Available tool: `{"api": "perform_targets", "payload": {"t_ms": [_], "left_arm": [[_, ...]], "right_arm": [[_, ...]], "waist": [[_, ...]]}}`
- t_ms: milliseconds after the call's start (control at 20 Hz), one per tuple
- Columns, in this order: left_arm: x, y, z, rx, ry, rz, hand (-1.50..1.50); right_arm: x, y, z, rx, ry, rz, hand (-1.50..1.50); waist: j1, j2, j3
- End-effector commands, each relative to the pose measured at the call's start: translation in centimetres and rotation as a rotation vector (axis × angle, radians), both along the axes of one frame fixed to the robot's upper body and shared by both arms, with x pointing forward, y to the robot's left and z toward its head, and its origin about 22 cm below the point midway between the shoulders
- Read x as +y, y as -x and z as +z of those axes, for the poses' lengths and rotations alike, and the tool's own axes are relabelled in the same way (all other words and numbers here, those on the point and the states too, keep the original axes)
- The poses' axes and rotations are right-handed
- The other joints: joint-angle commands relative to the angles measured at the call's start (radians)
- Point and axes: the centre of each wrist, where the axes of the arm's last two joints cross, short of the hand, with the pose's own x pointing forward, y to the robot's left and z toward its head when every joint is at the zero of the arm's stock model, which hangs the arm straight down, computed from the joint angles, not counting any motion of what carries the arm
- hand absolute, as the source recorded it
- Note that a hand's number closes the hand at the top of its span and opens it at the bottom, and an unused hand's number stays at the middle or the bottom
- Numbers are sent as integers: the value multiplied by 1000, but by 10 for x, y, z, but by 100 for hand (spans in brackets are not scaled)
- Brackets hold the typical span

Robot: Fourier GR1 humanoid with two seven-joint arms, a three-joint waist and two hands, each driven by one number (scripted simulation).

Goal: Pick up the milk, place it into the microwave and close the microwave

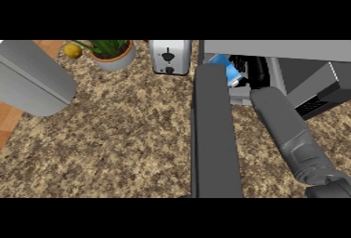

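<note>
As the right forearm (pixel 291 135) stretches from the near right edge toward the open microwave (pixel 302 69) at the far right of the bench (pixel 123 139), its robot hand is lost from sight inside the dark cavity, so whether its fingers are spread or wrapped round anything cannot be told. The milk (pixel 225 69), a blue-and-white carton, shows just inside the mouth of the oven, at its left side, partly hidden behind the wide dark door panel (pixel 214 135) that swings out toward the viewer. The carton lies just left of where the forearm enters the opening; contact between them cannot be made out. The placing step appears close to done: the sound course would be to set the carton fully in, clear of the door's sweep, then draw the arm straight back before pushing the door closed. The left robot hand is out of frame. A toaster (pixel 170 56), a potted plant (pixel 113 53) and a lemon (pixel 73 50) stand along the far edge.
</note>
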Motion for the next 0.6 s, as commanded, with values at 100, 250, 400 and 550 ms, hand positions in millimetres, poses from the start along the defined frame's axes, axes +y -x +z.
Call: {"api": "perform_targets", "payload": {"t_ms": [100, 250, 400, 550], "left_arm": [[5, -10, 2, -15, -12, -19, -150], [-1, -17, 4, -17, -8, -35, -150], [-1, -17, -2, -4, -11, -49, -150], [-4, -22, -3, -6, -6, -57, -150]], "right_arm": [[-9, -7, 11, -109, 123, -129, 150], [-16, -8, 13, -132, 186, -134, 150], [-29, -8, 15, -142, 216, -186, 150], [-32, 3, -7, -107, 298, -198, 150]], "waist": [[29, 15, 0], [32, 22, 1], [43, 25, 1], [53, 31, 2]]}}
